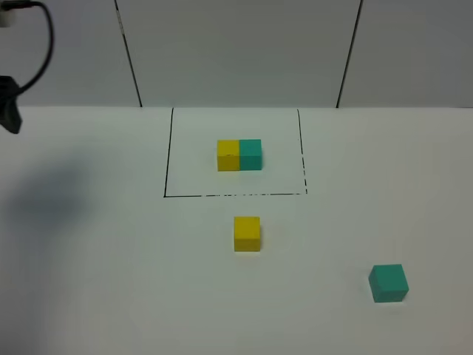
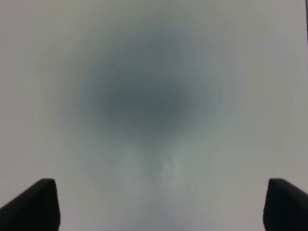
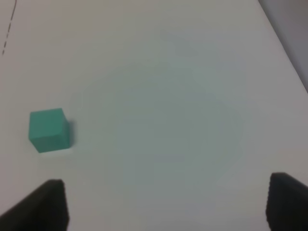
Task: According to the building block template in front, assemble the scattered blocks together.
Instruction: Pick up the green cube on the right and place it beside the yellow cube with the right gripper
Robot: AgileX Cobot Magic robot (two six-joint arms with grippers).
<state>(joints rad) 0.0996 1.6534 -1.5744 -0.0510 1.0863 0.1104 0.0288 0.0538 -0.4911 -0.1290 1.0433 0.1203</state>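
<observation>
The building block template [image 1: 239, 155], a yellow cube joined to a teal-green cube, sits inside a thin black drawn rectangle [image 1: 167, 163] at the back middle of the white table. The loose yellow cube [image 1: 247, 234] stands just in front of the rectangle. The loose teal-green cube [image 1: 388, 283] stands apart at the front right and also shows in the right wrist view [image 3: 46, 130]. My right gripper [image 3: 166, 207] is open and empty, above the table beside that cube. My left gripper [image 2: 159, 207] is open and empty over bare table. Only part of my left gripper shows in the exterior view.
A dark piece of my left gripper with a black cable [image 1: 9, 103] hangs at the far left edge. Grey wall panels [image 1: 236, 44] stand behind the white table [image 1: 111, 281]. The table's edge [image 3: 284, 43] runs close by in the right wrist view.
</observation>
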